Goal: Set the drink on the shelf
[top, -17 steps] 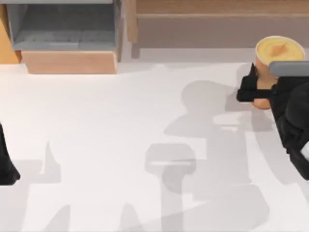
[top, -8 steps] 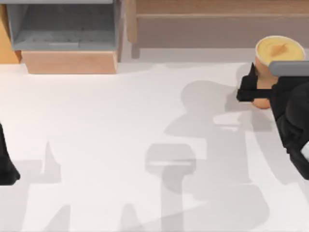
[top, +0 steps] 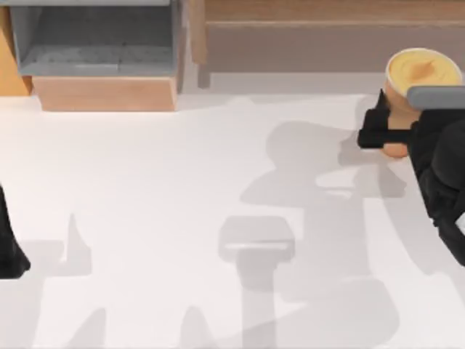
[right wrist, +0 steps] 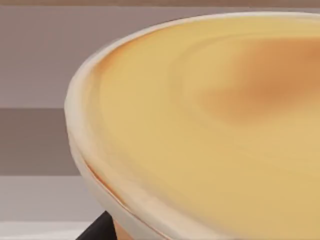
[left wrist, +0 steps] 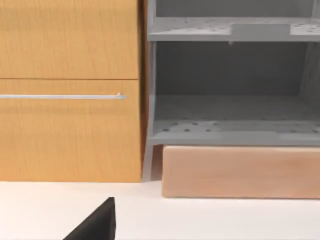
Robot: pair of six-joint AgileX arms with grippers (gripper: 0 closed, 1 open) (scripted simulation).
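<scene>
Right tool (top: pixel 389 134): at the far right of the desk in the top view, closed around the drink, gripping it low on its side; one black finger (top: pixel 375 127) shows on the cup's left flank, the other is hidden behind the cup and the arm.
Drink (top: pixel 421 73): upright orange cup near the right rear of the desk, in the right tool's hold, its creamy yellow top with a darker orange patch facing the camera; the pale rim (right wrist: pixel 82 165) and the yellow top loom large in the right wrist view.
Cup base: whether it touches the desk I cannot tell, since the tool and arm cover it.
Left tool (top: pixel 9 251): parked at the left edge of the desk, well apart from the drink; whether its fingers are wide or narrow cannot be told.
Shelf (top: pixel 94 43): grey open unit at the rear left, standing on a pale wooden block (top: pixel 105 93); the left wrist view shows two grey tiers (left wrist: pixel 230 115) beside an orange wooden cabinet (left wrist: pixel 70 90) with a thin metal handle (left wrist: pixel 62 96).
Desk (top: pixel 182 189): white, crossed by grey shadows of the arms.
</scene>
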